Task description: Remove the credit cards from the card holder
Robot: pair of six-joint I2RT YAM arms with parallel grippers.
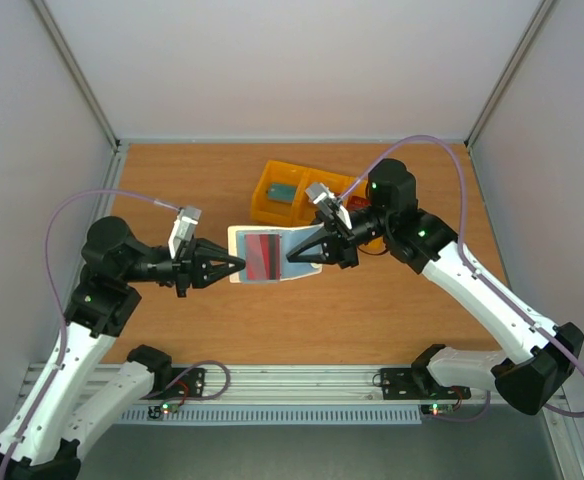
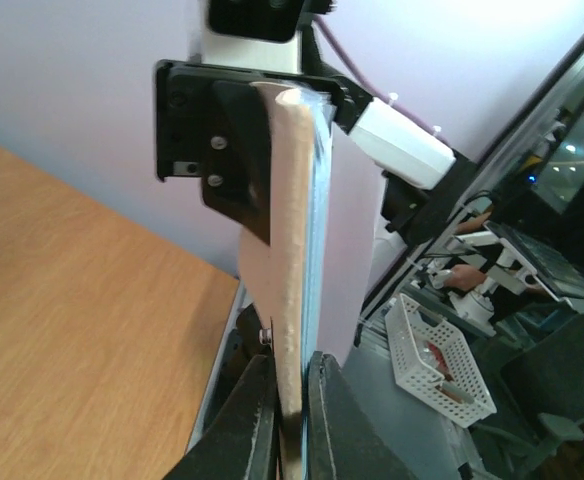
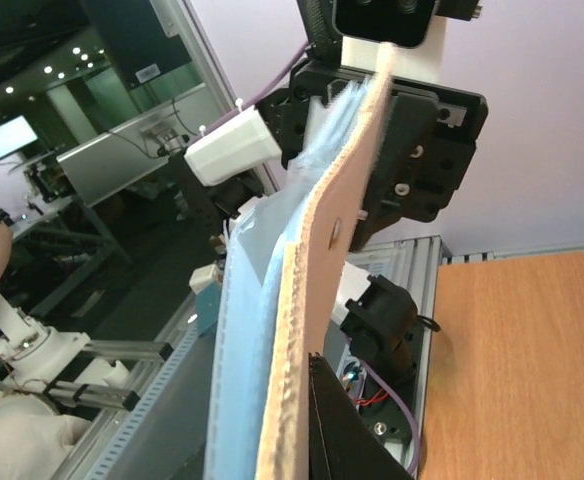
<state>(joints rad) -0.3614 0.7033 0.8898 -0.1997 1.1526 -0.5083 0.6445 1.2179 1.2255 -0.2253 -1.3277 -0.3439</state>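
Observation:
The card holder (image 1: pixel 272 255) hangs open in the air between my two grippers, cream outside and pale grey-blue inside. A dark red card (image 1: pixel 264 256) shows inside it. My left gripper (image 1: pixel 234 265) is shut on the holder's left edge; in the left wrist view the cream edge (image 2: pixel 290 290) stands pinched between my left gripper's (image 2: pixel 292 420) two fingers. My right gripper (image 1: pixel 297 253) is shut on the right edge. In the right wrist view the holder (image 3: pixel 317 300) covers one finger of my right gripper (image 3: pixel 302 440). A teal card (image 1: pixel 281 190) lies in the yellow tray.
The yellow compartment tray (image 1: pixel 270 212) stands on the wooden table just behind the holder, partly under my right arm. The table's near edge carries the aluminium rail (image 1: pixel 292 382) with both arm bases. Grey walls close the left, back and right sides.

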